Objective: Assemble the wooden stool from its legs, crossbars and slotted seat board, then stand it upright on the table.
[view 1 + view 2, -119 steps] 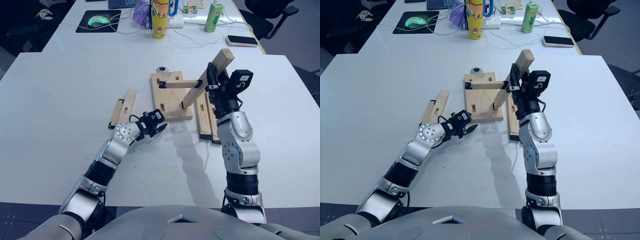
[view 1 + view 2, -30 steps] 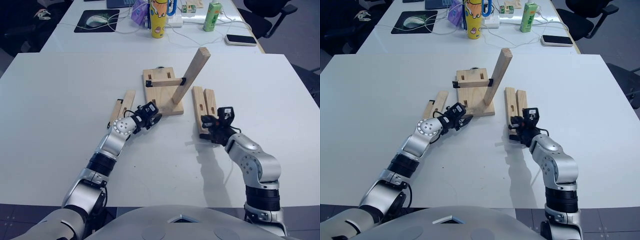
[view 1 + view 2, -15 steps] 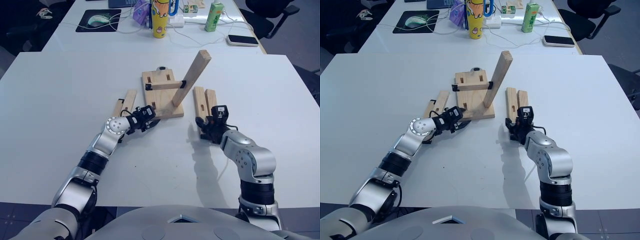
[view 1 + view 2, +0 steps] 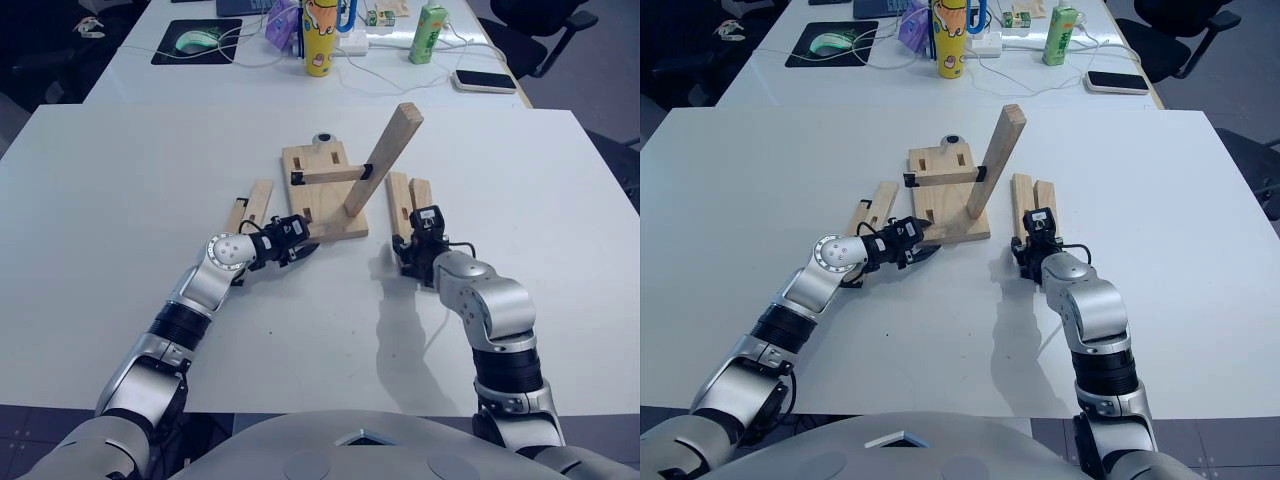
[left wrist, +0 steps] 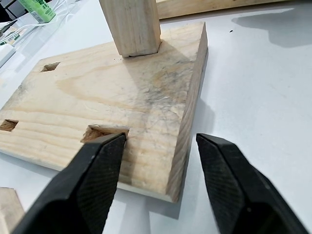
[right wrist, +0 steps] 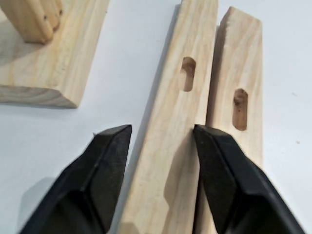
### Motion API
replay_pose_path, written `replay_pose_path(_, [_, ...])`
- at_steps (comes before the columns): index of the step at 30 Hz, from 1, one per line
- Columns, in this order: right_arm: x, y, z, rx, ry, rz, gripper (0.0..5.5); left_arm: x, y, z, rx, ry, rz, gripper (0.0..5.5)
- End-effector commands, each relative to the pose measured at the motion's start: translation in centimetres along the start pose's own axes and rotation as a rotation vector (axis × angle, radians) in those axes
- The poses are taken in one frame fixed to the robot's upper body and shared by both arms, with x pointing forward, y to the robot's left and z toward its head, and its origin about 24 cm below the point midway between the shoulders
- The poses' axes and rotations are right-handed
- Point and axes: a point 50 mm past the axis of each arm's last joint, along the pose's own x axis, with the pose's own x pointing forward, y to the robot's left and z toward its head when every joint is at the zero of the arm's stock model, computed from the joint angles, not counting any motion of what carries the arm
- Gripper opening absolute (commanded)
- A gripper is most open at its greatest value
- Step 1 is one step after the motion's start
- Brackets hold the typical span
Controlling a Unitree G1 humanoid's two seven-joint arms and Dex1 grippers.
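Observation:
The slotted seat board [image 4: 322,196] lies flat mid-table. One leg [image 4: 386,154] stands tilted in it, joined to a crossbar [image 4: 330,176] with black ends. My left gripper [image 5: 161,161] is open, its jaws either side of the board's near corner [image 5: 187,146]. Two loose slotted legs [image 4: 410,198] lie side by side right of the board. My right gripper [image 6: 163,146] is open at their near ends, its fingers [image 6: 105,170] straddling the inner leg [image 6: 175,117]. Two more wooden pieces [image 4: 250,205] lie left of the board.
A small dark round object [image 4: 322,138] sits just behind the board. On the farther desk stand a yellow cup [image 4: 320,40], a green carton [image 4: 425,32], a phone [image 4: 482,80] and a mouse on a pad [image 4: 195,42]. Bare white table [image 4: 120,190] spreads on both sides.
My right gripper has let go of the standing leg and come down to the near ends of the two loose legs. My left gripper has edged up to the board's near corner.

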Motion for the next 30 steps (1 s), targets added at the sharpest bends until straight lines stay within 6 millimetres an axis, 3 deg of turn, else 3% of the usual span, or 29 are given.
replay_pose_path(1, [0.4,0.5,-1.3,0.066,0.087,0.020,1.64,0.0,-2.1,-2.4,-0.051,0.105,-0.095,2.69])
replay_pose_path(10, [0.2,0.7,0.0,0.055,-0.016,0.051,0.51,-0.2,-2.2,-2.6,-0.060,0.105,-0.099,2.69])
replay_pose_path(16, [-0.7,-0.2,1.4,0.111,-0.134,0.021,1.41,-0.1,-2.6,-2.6,-0.071,0.103,-0.100,2.69])
replay_pose_path(23, [0.2,-0.6,0.2,0.123,-0.056,0.012,2.59,0.1,-2.7,-2.7,-0.083,0.104,-0.092,2.69])
replay_pose_path(30, [1.0,-0.4,-0.8,0.129,0.006,0.043,2.62,0.1,-3.1,-2.7,-0.096,0.102,-0.088,2.69])
